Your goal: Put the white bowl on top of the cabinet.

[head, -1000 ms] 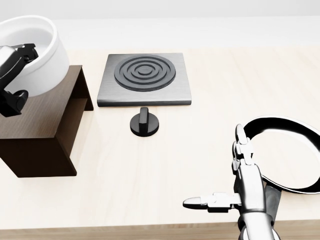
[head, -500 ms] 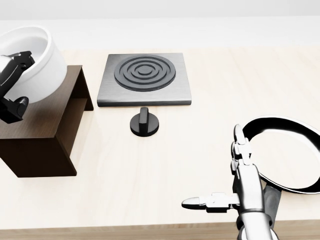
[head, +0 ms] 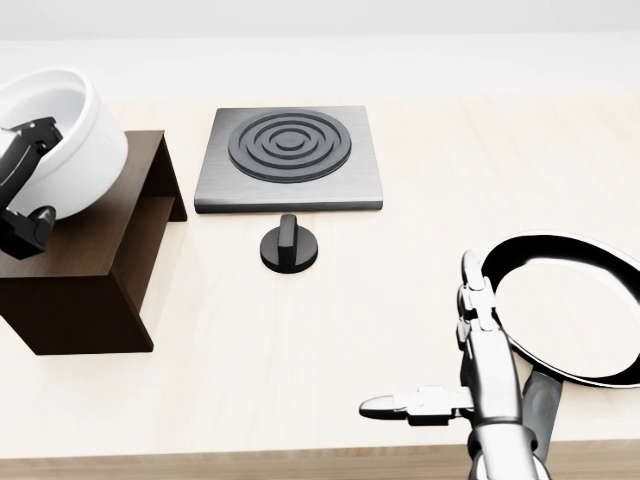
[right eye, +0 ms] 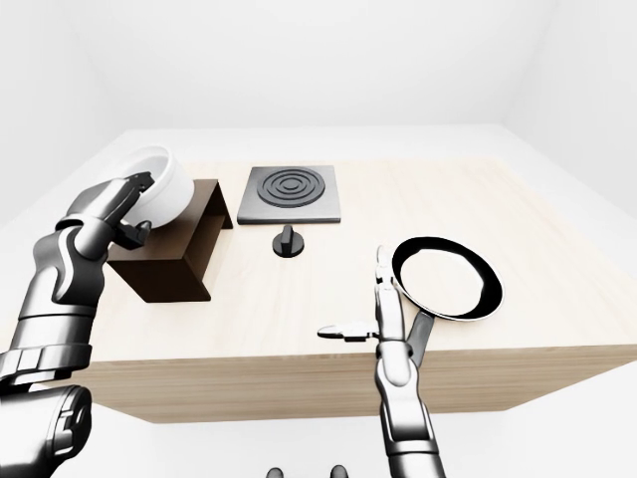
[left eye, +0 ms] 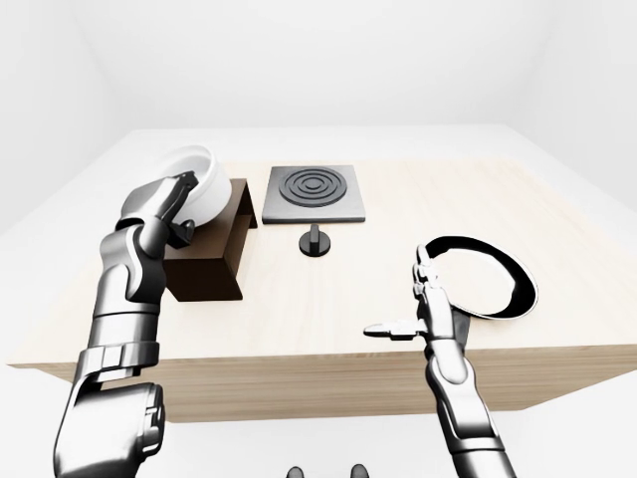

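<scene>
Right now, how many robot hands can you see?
2. The left hand is at the head view's left edge, holding the white bowl over the cabinet. The right hand is at the bottom, fingers spread beside the pan.

bright, even light | soft faint shadows | sharp render, no blur | no glare

The scene is set in a plain white room. Pale, featureless walls (left eye: 328,60) are seen meeting at soft corners at the upper left and upper right of the eye views. A light wooden worktop (left eye: 328,299) is placed centrally, and its darker edge is shown along the bottom. Everything is lit evenly, with faint shadows.
</scene>
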You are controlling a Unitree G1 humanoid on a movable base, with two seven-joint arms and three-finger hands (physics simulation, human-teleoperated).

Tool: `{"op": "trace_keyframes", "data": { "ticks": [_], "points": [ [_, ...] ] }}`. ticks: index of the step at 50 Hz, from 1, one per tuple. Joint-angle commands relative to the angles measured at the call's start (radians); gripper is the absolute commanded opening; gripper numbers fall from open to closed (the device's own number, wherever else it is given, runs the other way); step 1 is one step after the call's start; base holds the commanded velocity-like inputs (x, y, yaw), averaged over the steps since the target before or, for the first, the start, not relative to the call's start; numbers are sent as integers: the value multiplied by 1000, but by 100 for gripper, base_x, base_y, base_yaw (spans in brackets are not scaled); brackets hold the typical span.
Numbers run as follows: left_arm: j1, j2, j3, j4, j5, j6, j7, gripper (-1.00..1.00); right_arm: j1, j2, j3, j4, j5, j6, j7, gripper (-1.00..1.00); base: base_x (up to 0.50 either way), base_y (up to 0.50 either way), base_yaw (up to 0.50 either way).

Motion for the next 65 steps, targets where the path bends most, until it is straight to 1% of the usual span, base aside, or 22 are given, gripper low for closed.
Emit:
{"op": "trace_keyframes", "data": {
  "ticks": [1, 7, 13, 18, 29, 43, 45, 53, 58, 59, 60, 61, 65],
  "points": [
    [-11, 10, 11, -9, 8, 0, 50, -100, -1, 1, 5, 10, -6, -8, -2, 100, 0, 0, 0],
    [-8, 9, 13, -5, 7, 0, 55, -100, 1, 2, 7, 13, -8, -13, -2, 100, 0, 0, 0],
    [-30, 6, 14, 70, -19, 0, 110, -100, -4, 4, 12, 28, -16, -21, -8, 100, 0, 0, 0],
    [-63, 7, 5, 165, -55, 0, 171, -100, -11, 4, 13, 41, -19, -25, -11, 100, 0, 0, 0],
    [-89, 7, -9, 257, -102, 0, 230, -100, -5, 6, 17, 32, -22, -23, -11, 100, 0, 0, 0],
    [-98, 10, -19, 285, -119, 0, 247, -100, -1, 8, 21, 31, -27, -23, -13, 100, 0, 0, 0],
    [-105, 6, -23, 310, -121, 0, 261, -100, -3, 7, 21, 33, -27, -24, -13, 100, 0, 0, 0],
    [-101, 10, -24, 299, -121, 0, 256, -100, -3, 7, 21, 37, -28, -26, -13, 100, 0, 0, 0],
    [-111, 6, -26, 325, -126, 0, 270, -100, -3, 8, 23, 40, -30, -26, -13, 100, 0, 0, 0],
    [-112, 5, -27, 327, -127, 0, 270, -89, -4, 7, 23, 40, -31, -26, -13, 100, 0, 0, 0],
    [-113, 4, -28, 327, -127, 0, 270, -47, -4, 7, 23, 40, -31, -26, -12, 100, 1, 0, 0],
    [-114, 3, -31, 323, -126, 0, 265, 100, -5, 7, 23, 42, -31, -26, -12, 100, 0, 0, 0],
    [-120, 2, -32, 330, -124, 0, 268, 100, -7, 6, 22, 45, -30, -26, -11, 100, 0, 0, 0]
  ]
}}
